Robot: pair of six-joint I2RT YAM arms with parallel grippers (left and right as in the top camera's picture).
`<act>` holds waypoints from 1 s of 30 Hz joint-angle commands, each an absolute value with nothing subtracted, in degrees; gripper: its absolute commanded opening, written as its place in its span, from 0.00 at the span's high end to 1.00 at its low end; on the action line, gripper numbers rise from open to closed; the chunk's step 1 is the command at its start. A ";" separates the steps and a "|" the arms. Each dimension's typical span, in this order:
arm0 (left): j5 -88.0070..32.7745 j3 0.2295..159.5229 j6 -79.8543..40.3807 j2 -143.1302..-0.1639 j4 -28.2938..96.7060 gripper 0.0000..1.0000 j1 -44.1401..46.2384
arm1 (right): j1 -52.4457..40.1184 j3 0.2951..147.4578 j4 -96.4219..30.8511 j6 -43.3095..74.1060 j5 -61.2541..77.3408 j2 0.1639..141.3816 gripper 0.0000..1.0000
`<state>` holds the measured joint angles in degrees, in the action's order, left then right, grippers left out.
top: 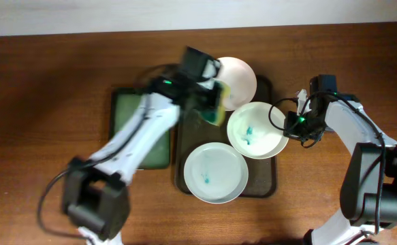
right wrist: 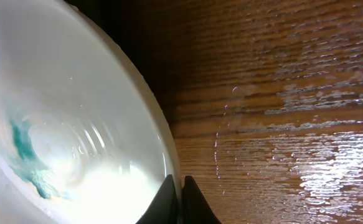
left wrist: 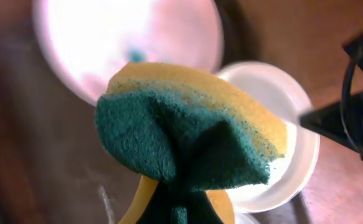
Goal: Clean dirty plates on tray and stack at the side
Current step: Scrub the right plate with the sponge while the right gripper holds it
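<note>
Looking down from overhead: left end effector (top: 213, 102) is clenched on a yellow-and-green sponge (top: 216, 112), poised over the tray (top: 183, 146) between far plate (top: 240, 78) and held plate (top: 256, 129). Right end effector (top: 288, 124) pinches held plate's rim at the tray's right edge. Near plate (top: 215, 173) also carries teal. A green tray (top: 140, 129) sits just beside.

Left wrist: sponge (left wrist: 187, 134) fills the middle of the frame, scouring side up. Held plate (left wrist: 287, 124) lies beyond it.

Right wrist: jaws are closed on held plate's (right wrist: 75, 93) rim. A teal smear (right wrist: 25, 146) marks its well, and bare table (right wrist: 281, 93) lies alongside.

Judgement: wiping of held plate is about to begin. Next, press the sponge onto the smear and scrub while the right arm steadies the plate. Nothing is stacked yet.
</note>
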<state>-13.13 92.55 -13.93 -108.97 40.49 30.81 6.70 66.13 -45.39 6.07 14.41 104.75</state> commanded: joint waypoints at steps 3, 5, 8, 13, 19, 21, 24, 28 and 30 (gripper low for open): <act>-23.92 93.43 -22.98 -120.05 29.89 1.00 37.30 | 6.33 66.43 -45.65 6.26 14.63 104.95 0.96; -24.64 93.43 -23.79 -123.74 26.65 1.00 39.16 | 6.33 66.43 -45.63 6.26 14.63 104.95 0.95; -24.18 93.45 -23.86 -127.96 24.80 1.00 40.62 | 6.33 66.43 -45.63 6.26 14.63 104.95 0.96; -10.52 93.49 -23.81 -131.90 28.67 1.00 41.25 | 6.33 66.43 -45.65 6.26 14.83 104.95 0.96; 9.93 100.95 -22.09 -131.90 41.25 1.00 41.10 | 6.33 66.43 -45.82 6.26 14.81 104.95 0.96; 10.31 103.13 -19.64 -131.90 41.67 1.00 41.10 | 6.33 66.43 -45.82 6.26 14.81 104.95 0.96; 4.45 103.77 -19.68 -132.09 40.27 1.00 41.43 | 6.33 66.43 -45.82 6.24 14.81 104.95 0.96; -14.70 103.77 -19.68 -134.96 35.90 1.00 42.68 | 6.33 66.43 -45.82 6.24 14.81 104.95 0.96; -27.07 103.77 -19.70 -135.81 33.36 1.00 43.51 | 6.33 66.43 -45.80 6.24 14.81 104.95 0.96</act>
<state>-7.03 103.09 -20.60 -131.98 35.94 42.09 6.50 66.13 -45.67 6.39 14.92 104.75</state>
